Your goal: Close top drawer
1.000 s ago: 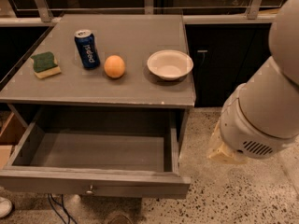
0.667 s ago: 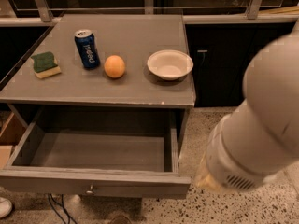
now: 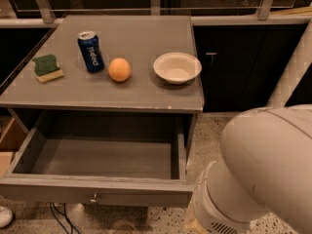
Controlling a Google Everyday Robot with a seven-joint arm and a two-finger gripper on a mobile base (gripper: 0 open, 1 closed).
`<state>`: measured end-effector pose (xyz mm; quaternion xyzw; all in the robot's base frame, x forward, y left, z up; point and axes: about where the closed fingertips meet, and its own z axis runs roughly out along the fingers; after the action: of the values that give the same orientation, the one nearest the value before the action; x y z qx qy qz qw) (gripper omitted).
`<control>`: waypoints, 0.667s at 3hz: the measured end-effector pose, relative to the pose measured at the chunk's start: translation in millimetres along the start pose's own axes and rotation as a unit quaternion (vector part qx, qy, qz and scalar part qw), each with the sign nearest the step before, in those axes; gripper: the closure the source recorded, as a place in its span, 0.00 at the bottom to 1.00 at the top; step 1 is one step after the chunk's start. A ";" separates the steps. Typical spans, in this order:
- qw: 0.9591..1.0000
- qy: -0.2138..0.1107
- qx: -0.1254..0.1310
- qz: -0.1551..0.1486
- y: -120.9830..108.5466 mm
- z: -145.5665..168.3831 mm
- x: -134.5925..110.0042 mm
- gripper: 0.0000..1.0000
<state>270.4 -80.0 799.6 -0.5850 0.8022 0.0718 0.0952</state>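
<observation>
The top drawer (image 3: 105,157) is a wide grey wooden drawer, pulled far out under the grey tabletop (image 3: 131,89). Its inside is plain grey with nothing in it. A small round metal knob (image 3: 93,197) sits at the middle of its front panel (image 3: 48,191). The big white arm body (image 3: 258,174) shows, at the lower right, beside the drawer's right front corner. The gripper is partly in view at the bottom edge.
On the tabletop stand a blue soda can (image 3: 91,51), an orange (image 3: 119,69), a white bowl (image 3: 177,67) and a green-and-yellow sponge (image 3: 47,68). Dark cabinets (image 3: 234,62) stand to the right. Cables (image 3: 61,218) lie on the speckled floor below the drawer.
The white arm body has moved down and to the left, toward the drawer's right front corner. The drawer and the things on the table have not moved.
</observation>
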 end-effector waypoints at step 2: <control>1.000 -0.002 -0.007 0.008 -7.2 23.5 -11.9 1.00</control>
<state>282.4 -65.9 779.6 -0.5794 0.8059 0.0795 0.0925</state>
